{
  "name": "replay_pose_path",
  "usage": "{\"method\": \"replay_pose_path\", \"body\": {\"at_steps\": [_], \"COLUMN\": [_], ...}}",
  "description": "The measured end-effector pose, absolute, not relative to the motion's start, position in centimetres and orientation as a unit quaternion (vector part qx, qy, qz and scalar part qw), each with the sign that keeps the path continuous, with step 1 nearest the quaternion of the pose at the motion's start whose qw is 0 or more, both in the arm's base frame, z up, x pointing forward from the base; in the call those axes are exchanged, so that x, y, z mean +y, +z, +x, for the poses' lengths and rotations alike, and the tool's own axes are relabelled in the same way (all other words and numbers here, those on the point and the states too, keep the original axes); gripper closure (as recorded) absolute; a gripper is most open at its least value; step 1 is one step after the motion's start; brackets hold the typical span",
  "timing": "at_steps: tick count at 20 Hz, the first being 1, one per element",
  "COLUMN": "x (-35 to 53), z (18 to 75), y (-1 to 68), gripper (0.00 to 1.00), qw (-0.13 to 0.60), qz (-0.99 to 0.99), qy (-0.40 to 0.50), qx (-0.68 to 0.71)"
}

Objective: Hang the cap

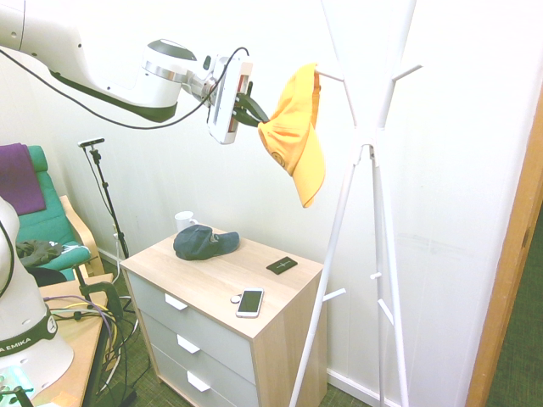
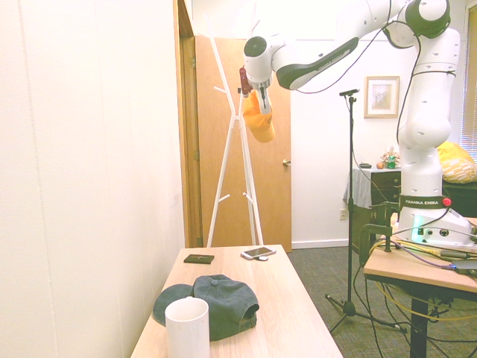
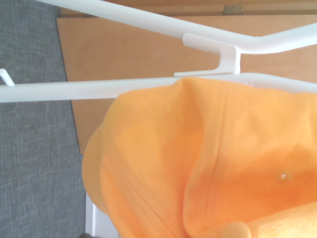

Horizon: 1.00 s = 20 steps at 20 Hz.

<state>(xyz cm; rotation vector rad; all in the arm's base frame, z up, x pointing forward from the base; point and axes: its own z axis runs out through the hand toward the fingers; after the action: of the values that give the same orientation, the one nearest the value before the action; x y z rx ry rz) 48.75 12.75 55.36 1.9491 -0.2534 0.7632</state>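
Beside the upper peg (image 1: 329,74) of the white branching coat stand (image 1: 383,203), I hold the yellow-orange fabric baseball cap (image 1: 293,136) pinched narrowly in my black two-finger claw (image 1: 261,121), its curved brim hanging down. I judge that I am at the hanging step: the cap's far edge meets or nearly meets the peg tip, though I cannot tell whether the peg is inside it. Next I should ease the opening over the peg, let the fabric settle there, and only then loosen my grip, lest it drop.
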Motion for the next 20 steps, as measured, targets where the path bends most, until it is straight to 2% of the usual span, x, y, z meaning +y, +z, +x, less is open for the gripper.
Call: {"method": "replay_pose_path", "body": {"at_steps": [16,20], "x": [12.85,13.33], "z": [48.87,48.83], "y": [55.28,55.06], "gripper": [0.00,0.00], "qw": [0.490,0.464], "qz": [0.806,0.821], "qy": [0.316,0.313], "qx": [-0.104,-0.114]}}
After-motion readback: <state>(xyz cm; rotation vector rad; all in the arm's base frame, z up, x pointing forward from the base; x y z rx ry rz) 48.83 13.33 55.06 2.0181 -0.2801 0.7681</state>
